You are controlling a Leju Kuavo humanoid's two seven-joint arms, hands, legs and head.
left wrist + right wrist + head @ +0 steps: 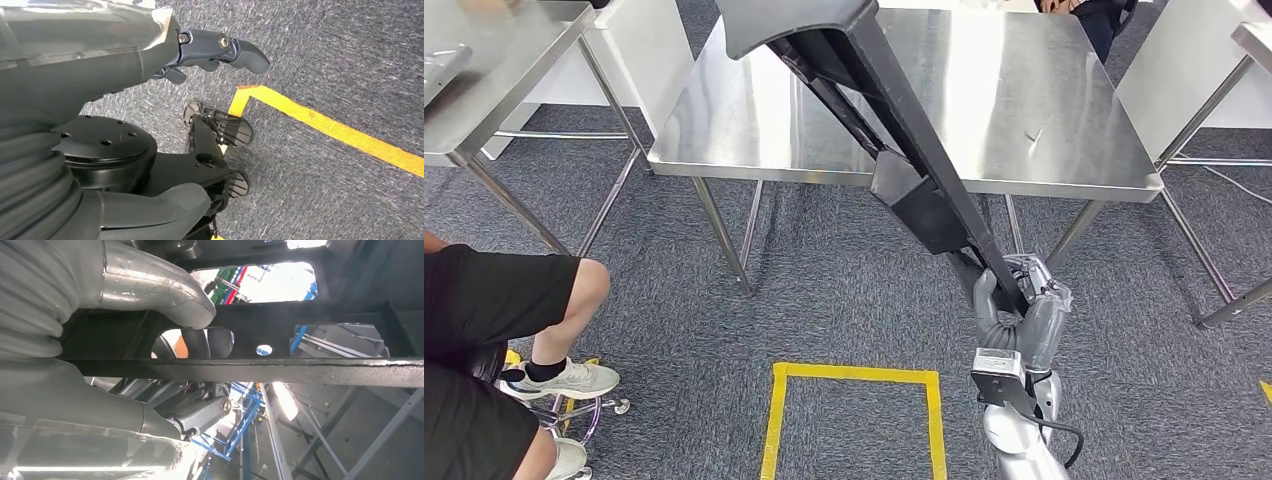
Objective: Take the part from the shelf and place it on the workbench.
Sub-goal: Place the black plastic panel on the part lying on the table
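Observation:
The part [894, 110] is a long black metal frame with a boxy bracket partway along it. My right hand [1019, 315] grips its lower end low in front of the steel workbench [1044, 100]. The part slants up and to the left, and its upper end hangs over the bench top. In the right wrist view the thumb [165, 290] and fingers wrap the part's black bar [300, 370]. My left hand [215, 47] hangs at my side over the carpet, holding nothing, its fingers loose.
A person [494, 300] sits on a stool at the left, a shoe near the yellow tape square [854, 375] on the grey carpet. Another steel table [484, 60] stands at the far left and one [1254, 40] at the right. Someone sits behind the workbench [1074, 8].

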